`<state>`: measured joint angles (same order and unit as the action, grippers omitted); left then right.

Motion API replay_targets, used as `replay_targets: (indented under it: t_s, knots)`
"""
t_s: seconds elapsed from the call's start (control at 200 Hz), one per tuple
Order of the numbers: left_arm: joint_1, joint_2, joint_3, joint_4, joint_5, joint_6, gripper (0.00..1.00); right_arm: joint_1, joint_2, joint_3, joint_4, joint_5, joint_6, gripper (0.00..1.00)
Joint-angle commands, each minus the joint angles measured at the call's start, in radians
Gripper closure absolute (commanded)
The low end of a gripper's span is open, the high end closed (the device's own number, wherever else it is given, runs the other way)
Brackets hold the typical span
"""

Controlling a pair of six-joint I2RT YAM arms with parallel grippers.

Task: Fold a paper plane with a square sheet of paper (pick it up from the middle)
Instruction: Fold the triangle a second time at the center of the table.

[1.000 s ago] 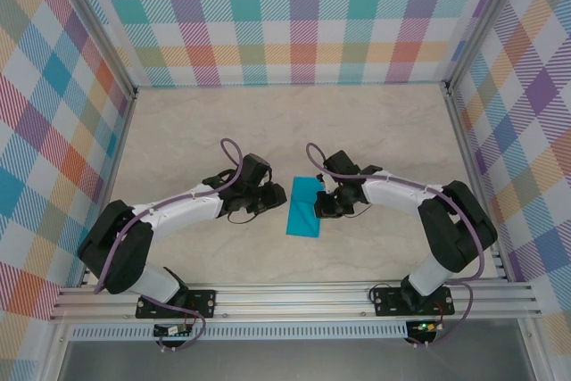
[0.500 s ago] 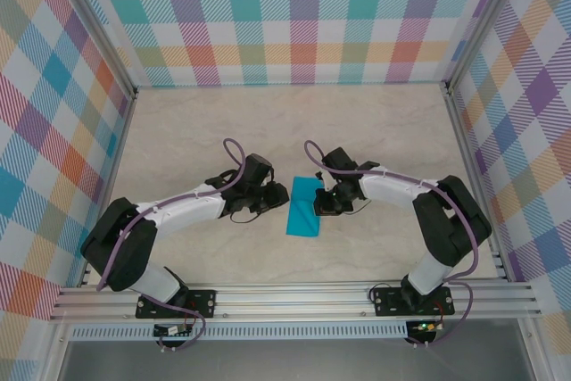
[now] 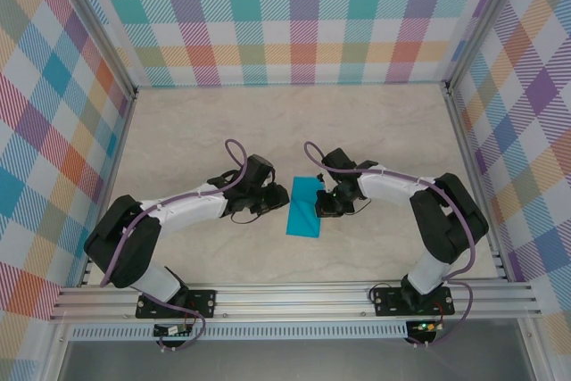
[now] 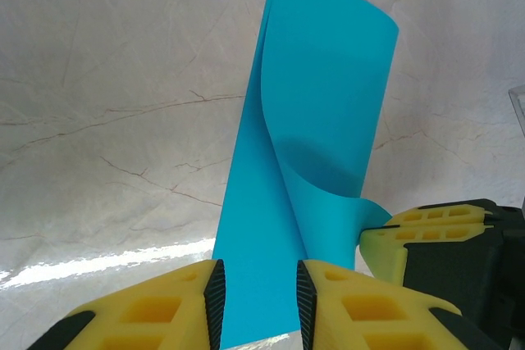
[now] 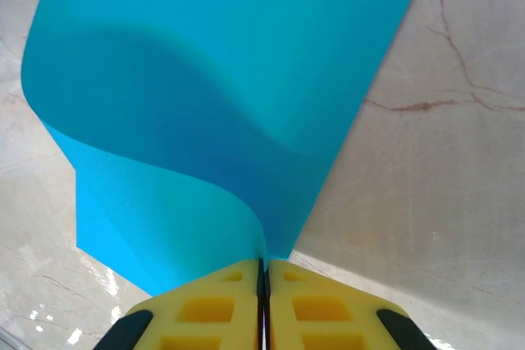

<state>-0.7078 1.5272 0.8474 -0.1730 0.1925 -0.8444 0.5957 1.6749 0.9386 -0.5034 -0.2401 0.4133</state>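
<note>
on the left, the left gripper [image 3: 275, 195] sits low over the marble table [image 3: 384, 131], just beside the left long edge of the square sheet of paper [image 3: 303, 209]. in the left wrist view, the left gripper [image 4: 258, 288] has its yellow fingers [image 4: 164, 313] apart with a narrow gap. the near end of the teal sheet [image 4: 316, 112] shows through that gap, running away from the camera. it grips nothing that can be seen, and whether the pads brush the paper cannot be told.

in the middle of the table, the sheet lies as a narrow rectangle. it is doubled over, and the upper layer bulges up in a loose curl rather than lying flat.

on the right, the right gripper [image 3: 324, 203] is against the sheet's right long edge. in the right wrist view, the right gripper [image 5: 262, 272] has its fingers pressed together, pinching the lifted layer of paper [image 5: 213, 71] where it sweeps down to the tips. the same yellow fingers [image 4: 414, 223] appear in the left wrist view, touching the curl's lower corner.
</note>
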Motion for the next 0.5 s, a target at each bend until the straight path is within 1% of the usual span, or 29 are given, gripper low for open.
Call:
replay_targets:
  t_s: [0.0,0.085,0.275,0.495]
  knots:
    - [-0.015,0.011,-0.001,0.022,0.009,-0.003,0.69,-0.005,0.01,0.019,-0.011,-0.005,0.019,0.9]
    - [-0.015,0.012,0.0,0.023,0.01,-0.002,0.69,-0.005,0.017,0.029,-0.011,-0.006,0.02,0.9]
    - [-0.018,0.021,0.001,0.032,0.018,-0.001,0.73,-0.005,0.035,0.05,-0.019,0.013,0.02,0.89]
    - [-0.021,0.028,0.004,0.033,0.02,0.001,0.73,-0.007,0.057,0.066,-0.04,0.021,0.02,0.89]
